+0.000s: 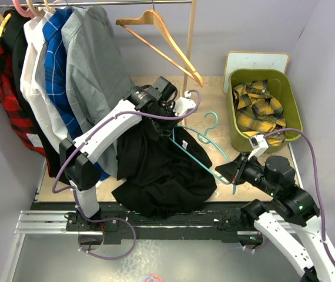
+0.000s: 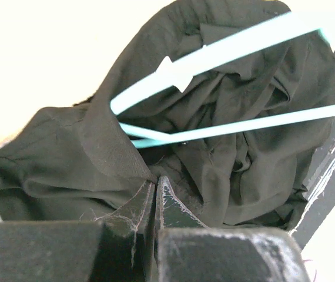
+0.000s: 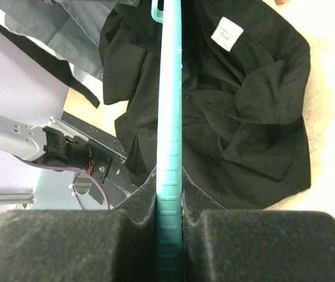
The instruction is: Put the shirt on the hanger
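Black soft cloth makes up the long-sleeved collared shirt (image 1: 161,170), which lies in a crumpled heap on the tan table (image 1: 217,94), with its top pulled up at 12 o'clock. There the left gripper (image 1: 170,111) has its 2 fingers pressed together on a fold of the shirt. The thin teal plastic hanger (image 3: 169,88) lies across the shirt, and 1 end is tucked under the shirt's edge near the left gripper. At 3 o'clock from the shirt, the right gripper (image 1: 229,171) pinches the hanger's other end tight between its 2 pads. The shirt's small white label (image 3: 227,33) shows. At 2 o'clock sits a green plastic bin (image 1: 236,138) with a yellow and black plaid cloth (image 1: 260,108) inside.
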